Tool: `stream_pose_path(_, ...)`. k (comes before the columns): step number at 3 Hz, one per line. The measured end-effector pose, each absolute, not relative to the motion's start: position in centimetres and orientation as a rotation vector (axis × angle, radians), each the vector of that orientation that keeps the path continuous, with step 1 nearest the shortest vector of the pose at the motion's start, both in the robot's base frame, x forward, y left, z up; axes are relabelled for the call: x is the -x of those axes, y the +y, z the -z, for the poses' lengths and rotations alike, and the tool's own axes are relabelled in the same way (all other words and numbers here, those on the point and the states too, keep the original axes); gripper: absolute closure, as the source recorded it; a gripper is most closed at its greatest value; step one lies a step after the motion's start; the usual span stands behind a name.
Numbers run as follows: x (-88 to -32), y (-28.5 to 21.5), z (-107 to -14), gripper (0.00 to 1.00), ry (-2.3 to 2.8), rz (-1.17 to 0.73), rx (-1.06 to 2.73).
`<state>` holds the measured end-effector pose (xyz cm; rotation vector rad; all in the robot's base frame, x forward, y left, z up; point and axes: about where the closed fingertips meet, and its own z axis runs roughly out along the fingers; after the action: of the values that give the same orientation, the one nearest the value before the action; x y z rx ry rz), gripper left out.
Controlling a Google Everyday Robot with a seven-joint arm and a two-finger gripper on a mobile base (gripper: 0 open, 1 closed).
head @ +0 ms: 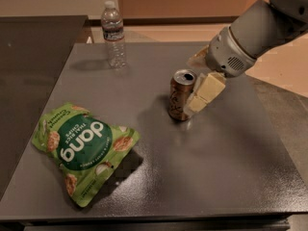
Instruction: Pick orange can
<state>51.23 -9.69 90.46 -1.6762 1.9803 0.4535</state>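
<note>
The orange can stands upright near the middle of the grey table. It is orange-brown with a silver top and an open pull-tab hole. My gripper comes in from the upper right on a grey arm and sits right against the can's right side. It is open. The near cream finger overlaps the can's right edge. The far finger shows just behind the can. Nothing is held.
A green "dang" snack bag lies at the front left of the table. A clear plastic water bottle stands at the back left. A darker counter adjoins the table's left edge.
</note>
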Motion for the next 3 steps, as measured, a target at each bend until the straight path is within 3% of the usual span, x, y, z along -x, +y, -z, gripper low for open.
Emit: stream_pose_path(3, -51.2, -8.68, -90.41, 0.87, 1.961, -0.502, 1.686)
